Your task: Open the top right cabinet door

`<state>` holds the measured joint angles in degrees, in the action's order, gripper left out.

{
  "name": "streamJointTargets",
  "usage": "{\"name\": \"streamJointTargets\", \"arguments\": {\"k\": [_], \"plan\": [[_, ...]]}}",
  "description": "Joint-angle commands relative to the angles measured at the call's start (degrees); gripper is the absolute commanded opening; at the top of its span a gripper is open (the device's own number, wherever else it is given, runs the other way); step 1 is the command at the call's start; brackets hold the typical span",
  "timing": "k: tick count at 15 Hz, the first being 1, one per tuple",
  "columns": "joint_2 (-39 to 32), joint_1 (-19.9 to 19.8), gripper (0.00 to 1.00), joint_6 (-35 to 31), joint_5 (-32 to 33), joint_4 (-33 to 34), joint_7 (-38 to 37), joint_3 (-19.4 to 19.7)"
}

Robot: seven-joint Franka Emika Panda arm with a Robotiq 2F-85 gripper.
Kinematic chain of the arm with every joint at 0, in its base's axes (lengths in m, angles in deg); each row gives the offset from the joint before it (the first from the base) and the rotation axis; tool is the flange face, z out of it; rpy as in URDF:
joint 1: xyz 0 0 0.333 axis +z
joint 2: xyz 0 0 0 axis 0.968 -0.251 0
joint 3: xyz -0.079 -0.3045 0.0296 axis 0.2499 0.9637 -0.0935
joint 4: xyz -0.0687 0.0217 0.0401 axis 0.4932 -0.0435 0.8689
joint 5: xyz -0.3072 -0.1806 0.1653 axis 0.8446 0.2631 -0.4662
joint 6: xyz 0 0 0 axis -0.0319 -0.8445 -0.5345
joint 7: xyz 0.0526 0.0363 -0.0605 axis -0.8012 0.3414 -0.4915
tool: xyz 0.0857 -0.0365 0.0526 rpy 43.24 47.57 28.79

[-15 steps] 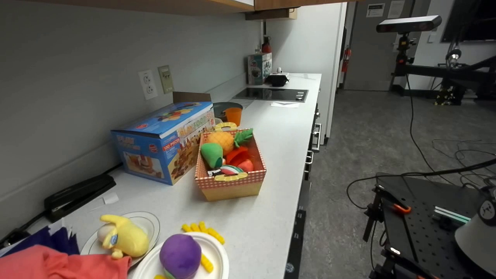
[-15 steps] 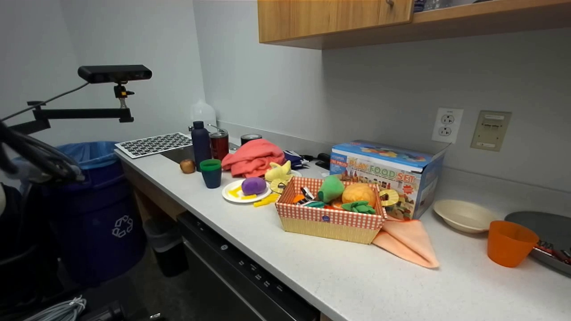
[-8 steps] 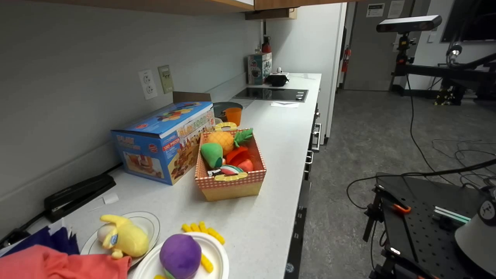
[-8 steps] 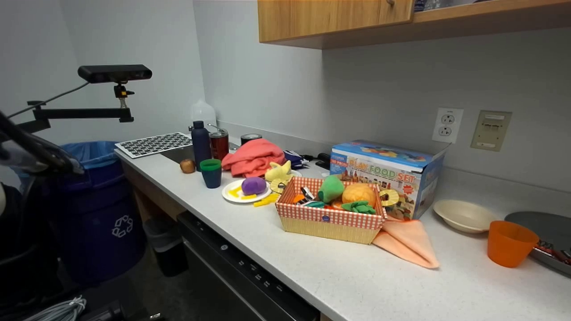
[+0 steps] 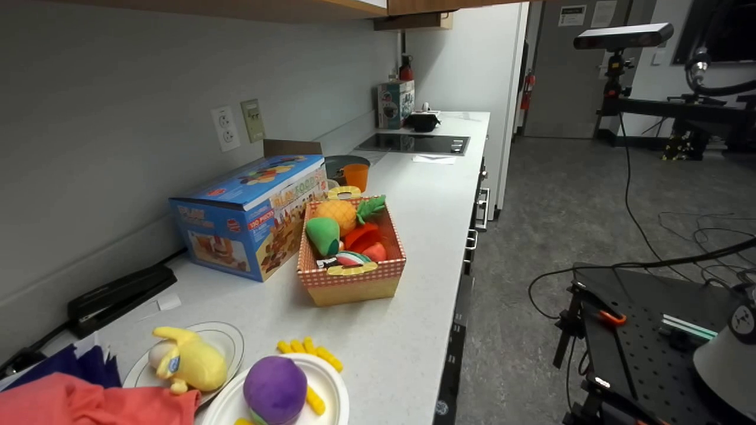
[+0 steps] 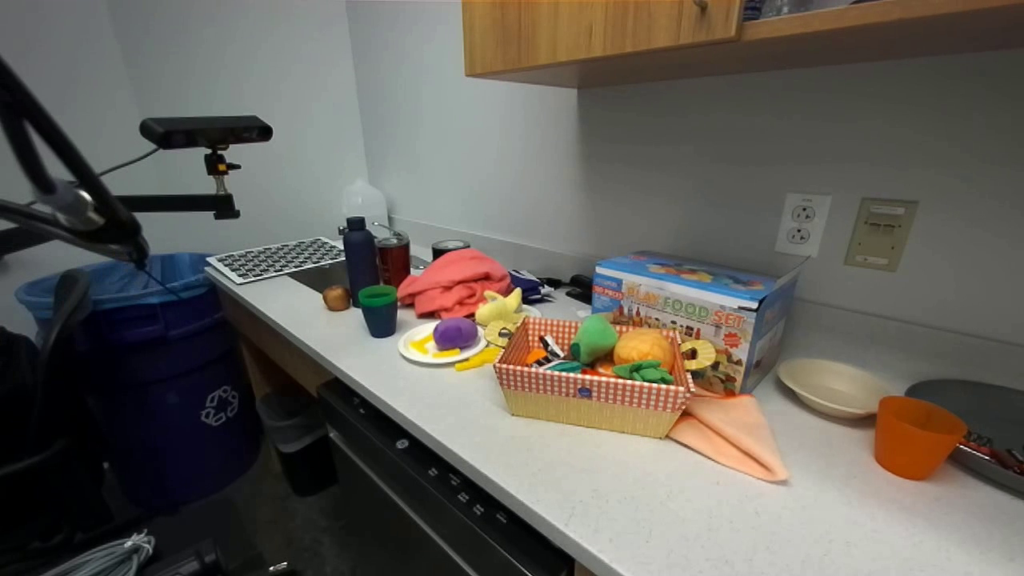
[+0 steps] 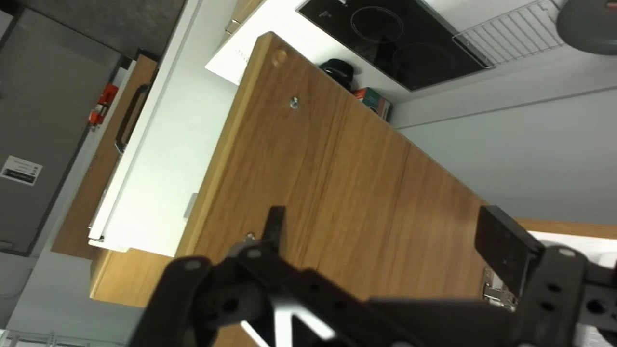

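A wooden cabinet door point(image 7: 366, 183) fills the middle of the wrist view. Its inner face shows, with two screws and a metal hinge point(image 7: 499, 291), so it stands open. My gripper point(image 7: 381, 210) is open and empty in front of this face. One of its fingers point(image 7: 274, 229) shows left of centre, the other at the right near the hinge side. I cannot tell whether they touch the door. In an exterior view, the upper cabinet has a shut door point(image 6: 592, 32) with a knob; the shelf right of it shows glasses point(image 6: 784, 8). The gripper is out of both exterior views.
A camera on a stand arm shows in both exterior views point(image 5: 623, 36) point(image 6: 206, 132). The counter point(image 6: 496, 440) below holds a basket point(image 6: 592, 396), a play food box point(image 6: 688, 312), plates and cups. A white fridge point(image 7: 178, 144) and a cooktop point(image 7: 381, 38) lie beyond the door.
In the exterior views, the arm's cables and silver part at the picture edge have shifted, rising in one picture. The counter objects and the visible cabinet parts have not moved.
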<state>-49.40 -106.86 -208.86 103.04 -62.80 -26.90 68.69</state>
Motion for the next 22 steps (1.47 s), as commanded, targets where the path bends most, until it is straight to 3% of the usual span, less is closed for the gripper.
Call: {"name": "streamJointTargets", "arguments": {"k": [1, 9, 22], "plan": [[3.6, 3.9, 1.00, 0.9, -3.0, -1.4, 4.3, 1.6], [6.3, 4.1, 1.00, 1.5, -4.5, -4.4, 5.4, 1.3], [5.0, 2.9, 1.00, 0.3, -3.4, -4.0, 3.8, 0.6]]}}
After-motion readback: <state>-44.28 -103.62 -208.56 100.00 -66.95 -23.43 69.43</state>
